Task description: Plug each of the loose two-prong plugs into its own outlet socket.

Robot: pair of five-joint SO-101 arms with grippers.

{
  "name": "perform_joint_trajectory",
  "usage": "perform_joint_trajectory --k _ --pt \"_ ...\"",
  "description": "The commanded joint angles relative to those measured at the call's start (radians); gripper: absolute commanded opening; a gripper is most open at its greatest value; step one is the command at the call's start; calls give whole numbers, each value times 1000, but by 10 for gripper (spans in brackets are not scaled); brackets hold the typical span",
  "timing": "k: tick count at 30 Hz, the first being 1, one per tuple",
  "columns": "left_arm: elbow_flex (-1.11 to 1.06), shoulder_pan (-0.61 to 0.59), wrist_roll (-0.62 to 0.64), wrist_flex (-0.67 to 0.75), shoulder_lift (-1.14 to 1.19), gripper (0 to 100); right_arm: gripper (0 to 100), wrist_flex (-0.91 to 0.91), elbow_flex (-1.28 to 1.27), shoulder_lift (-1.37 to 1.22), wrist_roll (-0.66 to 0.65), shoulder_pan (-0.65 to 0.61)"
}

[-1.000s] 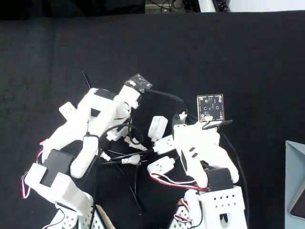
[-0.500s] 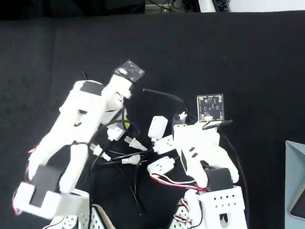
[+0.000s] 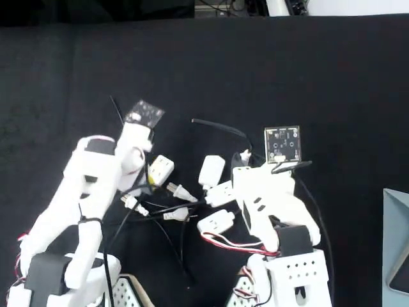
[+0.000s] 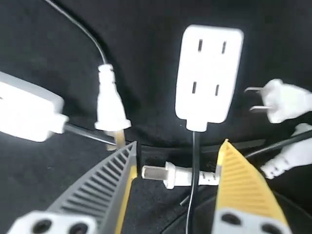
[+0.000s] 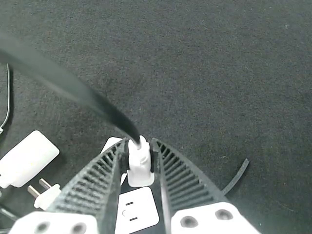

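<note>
Sockets below the right gripper (image 5: pixel 138 143) are partly hidden: its jaws pinch a white plug (image 5: pixel 138 170) over an outlet block (image 5: pixel 136 207) cut off by the frame edge. The left gripper (image 4: pixel 179 146) gapes wide over a loose plug (image 4: pixel 173 175) near a twin-socket outlet (image 4: pixel 208 73). The left arm (image 3: pixel 89 185) has swung leftward since a second ago, uncovering that outlet

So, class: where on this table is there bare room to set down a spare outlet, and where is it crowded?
The table is bare across its far half, beyond both arms, and between the right arm and the grey object. It is crowded between the arms, where outlets, plugs and cords tangle.
</note>
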State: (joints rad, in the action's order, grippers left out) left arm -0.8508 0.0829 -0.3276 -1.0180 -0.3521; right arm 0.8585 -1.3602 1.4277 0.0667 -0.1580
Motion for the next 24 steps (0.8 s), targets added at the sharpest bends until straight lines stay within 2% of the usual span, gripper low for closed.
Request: perform_joint_trajectory --k 1,9,12,19,24 --pt "-65 -8 -38 71 -34 263 13 -23 47 -2 -9 8" --pt "-51 -151 -132 71 -37 263 13 -23 47 -2 -9 8" --pt "-25 -180 -130 58 -41 263 13 -23 47 -2 -9 8" --pt "108 -173 -123 -107 -43 263 13 -23 48 -2 -9 8" --pt "208 -179 -123 -218 -43 196 13 -34 53 -2 -9 -11"
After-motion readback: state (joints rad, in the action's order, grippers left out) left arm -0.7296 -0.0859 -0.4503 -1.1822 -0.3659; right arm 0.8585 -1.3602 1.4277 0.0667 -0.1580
